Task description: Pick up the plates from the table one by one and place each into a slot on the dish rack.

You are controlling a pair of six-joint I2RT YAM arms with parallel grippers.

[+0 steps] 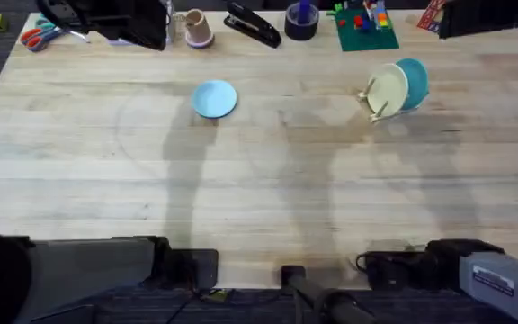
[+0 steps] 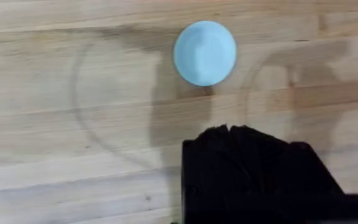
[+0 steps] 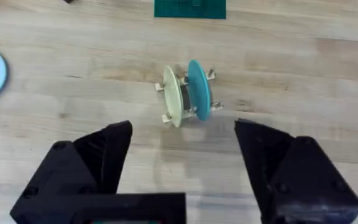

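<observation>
A pale blue plate [image 1: 214, 98] [image 2: 204, 53] lies flat on the table [image 1: 286, 180], left of centre toward the back. At the back right, the small wooden dish rack [image 1: 376, 112] [image 3: 160, 86] holds a cream plate [image 1: 388, 90] [image 3: 173, 96] and a teal plate [image 1: 413, 79] [image 3: 199, 90], both on edge. My left gripper [image 2: 229, 129] is shut and empty, raised well above the table. My right gripper [image 3: 183, 140] is open and empty, well back from the rack. Both arms reach out over the table from its front edge.
Along the back edge are scissors [image 1: 34, 36], a cup [image 1: 196, 29], a black stapler [image 1: 252, 25], a dark tape roll [image 1: 301, 22] and a green baseplate with bricks [image 1: 365, 27]. Bare wood stretches between the arms and the plates.
</observation>
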